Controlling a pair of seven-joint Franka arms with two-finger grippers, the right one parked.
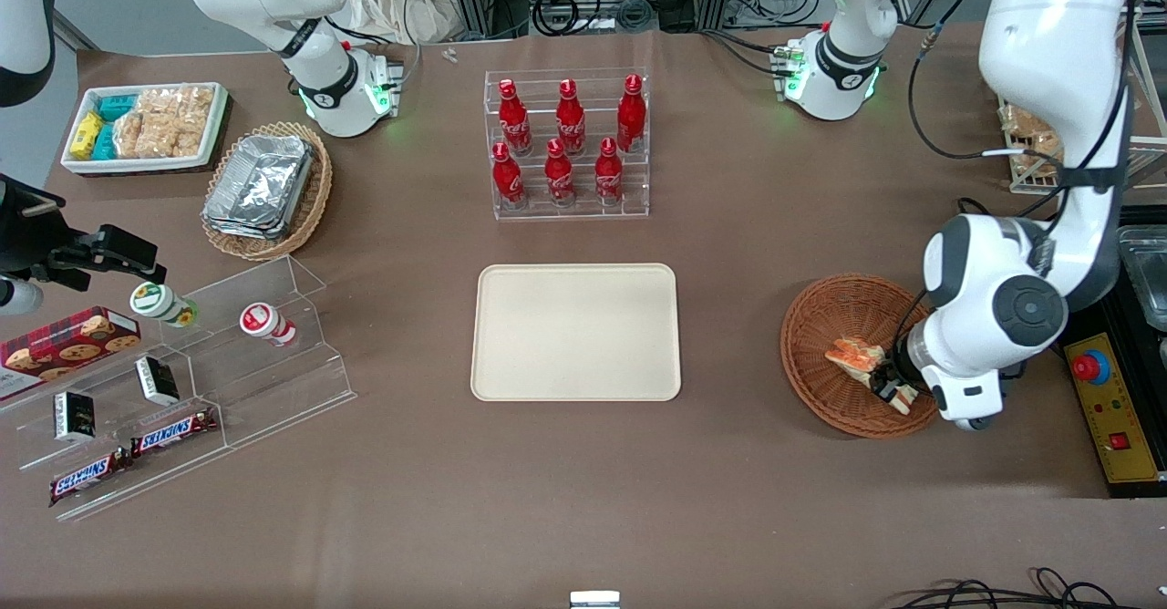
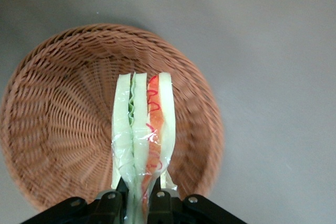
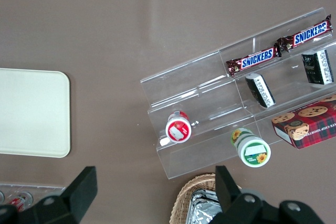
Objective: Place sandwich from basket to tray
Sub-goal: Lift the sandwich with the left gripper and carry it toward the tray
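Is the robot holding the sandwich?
Yes. The gripper is shut on the sandwich, which is over the basket; the tray has nothing on it.

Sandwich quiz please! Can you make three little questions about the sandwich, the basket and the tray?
1. True or false: the end effector is shut on the sandwich.
2. The sandwich is above which thing? A) the tray B) the basket C) the red bottles
3. Fill the gap: nothing lies on the ____ yet.

Key: 1 true; 2 B; 3 tray.
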